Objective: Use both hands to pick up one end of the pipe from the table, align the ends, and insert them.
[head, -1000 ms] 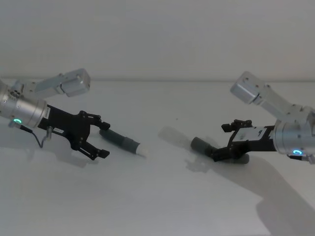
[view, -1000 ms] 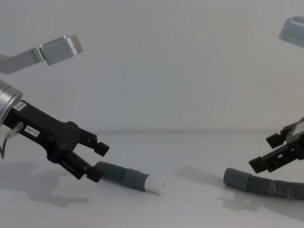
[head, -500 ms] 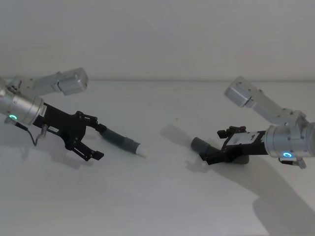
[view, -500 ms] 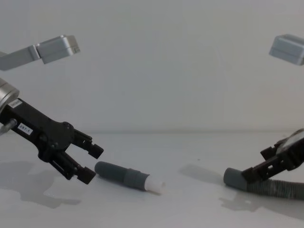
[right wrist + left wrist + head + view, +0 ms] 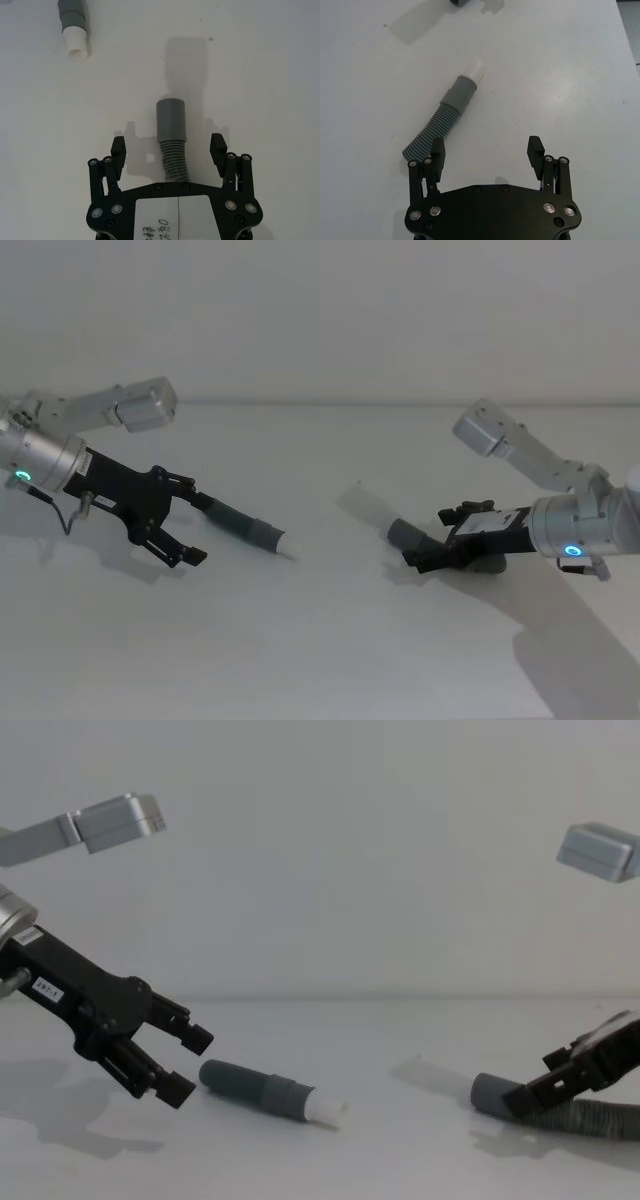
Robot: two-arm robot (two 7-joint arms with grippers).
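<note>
From the head, the black two-fingered left gripper (image 5: 197,530) hangs low over the left of the plain matte white table (image 5: 320,660), its fingers spread wide with nothing between them. Just beyond it, the smooth stepped grey sleeve (image 5: 258,531) with a short white tip (image 5: 285,543) lies flat, pointing toward the middle. To the right, well apart from that tip, lies the plain smooth grey open cuff (image 5: 403,532), with the black two-fingered right gripper (image 5: 428,538) low just behind it. In the left wrist view, the slim dark grey corrugated hose (image 5: 436,127) runs from the sleeve back to just beside one finger (image 5: 438,152). It lies outside the gap between the released fingers. In the right wrist view, the right gripper's fingers stand apart on either side of the hose just behind the cuff (image 5: 171,120), and neither finger touches it. The white-tipped end (image 5: 75,31) lies farther off on the table. From the chest, the left gripper (image 5: 190,1066) is tilted down, its lower fingertip close by the rear of the sleeve (image 5: 265,1092), which rests on the table. The right gripper (image 5: 535,1085) sits low over the hose (image 5: 600,1120), just behind the cuff (image 5: 487,1093).
</note>
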